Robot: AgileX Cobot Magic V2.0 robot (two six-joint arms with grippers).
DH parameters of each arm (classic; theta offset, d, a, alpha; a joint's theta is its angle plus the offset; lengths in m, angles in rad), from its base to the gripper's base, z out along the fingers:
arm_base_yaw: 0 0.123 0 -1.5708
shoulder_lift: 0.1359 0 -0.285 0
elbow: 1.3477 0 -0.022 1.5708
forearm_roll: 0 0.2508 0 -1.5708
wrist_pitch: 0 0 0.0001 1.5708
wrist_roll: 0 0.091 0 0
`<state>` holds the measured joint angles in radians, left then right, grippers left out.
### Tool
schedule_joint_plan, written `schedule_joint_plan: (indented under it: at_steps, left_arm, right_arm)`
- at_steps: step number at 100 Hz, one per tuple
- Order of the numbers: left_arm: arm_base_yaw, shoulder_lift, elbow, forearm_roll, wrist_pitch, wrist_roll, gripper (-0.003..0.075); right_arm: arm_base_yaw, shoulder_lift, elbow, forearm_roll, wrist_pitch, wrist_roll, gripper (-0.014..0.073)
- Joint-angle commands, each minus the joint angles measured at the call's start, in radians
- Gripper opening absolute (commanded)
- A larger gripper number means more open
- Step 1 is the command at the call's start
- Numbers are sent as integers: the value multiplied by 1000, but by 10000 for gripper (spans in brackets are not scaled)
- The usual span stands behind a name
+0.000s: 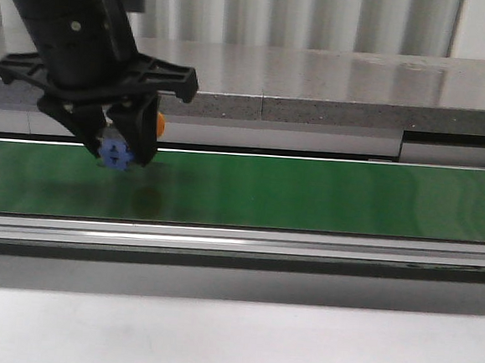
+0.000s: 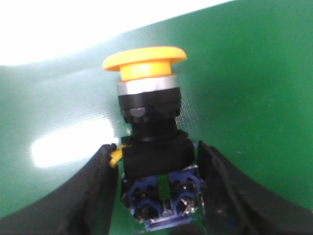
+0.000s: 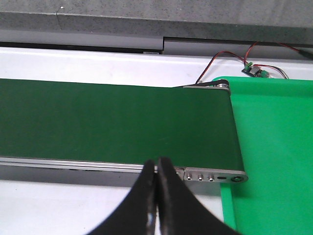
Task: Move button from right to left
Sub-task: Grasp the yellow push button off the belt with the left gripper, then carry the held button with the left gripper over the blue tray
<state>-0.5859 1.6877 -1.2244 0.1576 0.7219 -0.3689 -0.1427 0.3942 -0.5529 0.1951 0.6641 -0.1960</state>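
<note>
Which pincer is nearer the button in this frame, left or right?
Left. The left pincer is clamped on the button at its blue contact block, over the green belt. The right pincer is shut and empty near the belt's end, no button in its view.

The left claw (image 2: 161, 196) grips the button (image 2: 149, 122) by its lower body, one black finger (image 2: 73, 196) pressed on each side of the blue contact block. The black collar, silver ring and yellow-orange cap stick out past the fingertips, away from the claw. Behind the button lies a green belt (image 2: 244, 88), with a bright glare patch beside one finger.
</note>
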Motion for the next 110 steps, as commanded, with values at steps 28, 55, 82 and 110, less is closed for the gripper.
schedule_joint_plan:
  at_steps: [28,55,82,110]
  left_arm:
    - [163,-271,126,128,2,-15,-20]
    - [494,-453,327,181,-98,24,-20]
    - [791,-439,337,198,-231,48,-20]
    - [869,-264,335,211,-391,59,-20]
  right_arm:
    - [1,4,-25,8,-65,-7,-67]
    - [1,4,-25,8,-65,-7,-67]
    - [1,4,-25,8,-65,-7,-67]
    - [1,4,-25,8,-65,-7,-67]
